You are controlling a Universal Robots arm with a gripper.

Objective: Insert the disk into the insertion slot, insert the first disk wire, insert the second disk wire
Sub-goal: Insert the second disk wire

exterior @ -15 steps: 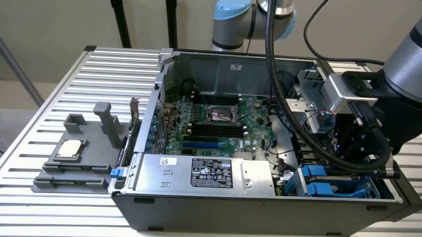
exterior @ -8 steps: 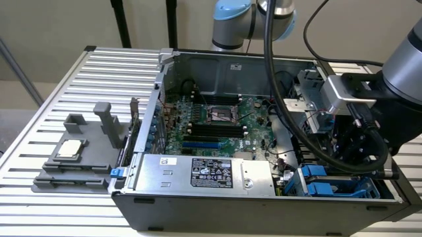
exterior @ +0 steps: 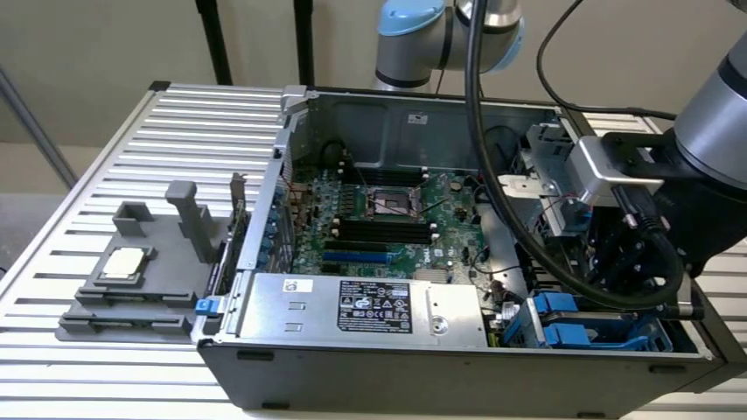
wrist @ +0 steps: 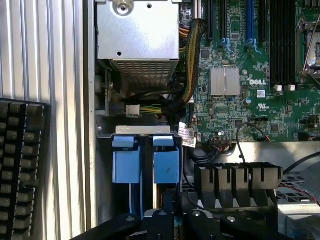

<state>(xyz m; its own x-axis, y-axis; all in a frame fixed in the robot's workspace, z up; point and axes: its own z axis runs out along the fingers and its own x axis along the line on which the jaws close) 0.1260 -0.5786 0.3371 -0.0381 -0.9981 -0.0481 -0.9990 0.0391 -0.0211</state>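
Ribbed metal worktop under an open computer case, motherboard exposed, silver power supply along the near wall. Grey holder with a chip beside the case, at the exterior view's left. Arm lowered over the case's corner at the exterior view's right, claw just above the slot with its 2 blue tabs. Claw nearly closed, most likely on something; cannot tell whether a disk sits in the slot. Bundled wires between power supply and motherboard. Keyboard outside the case.
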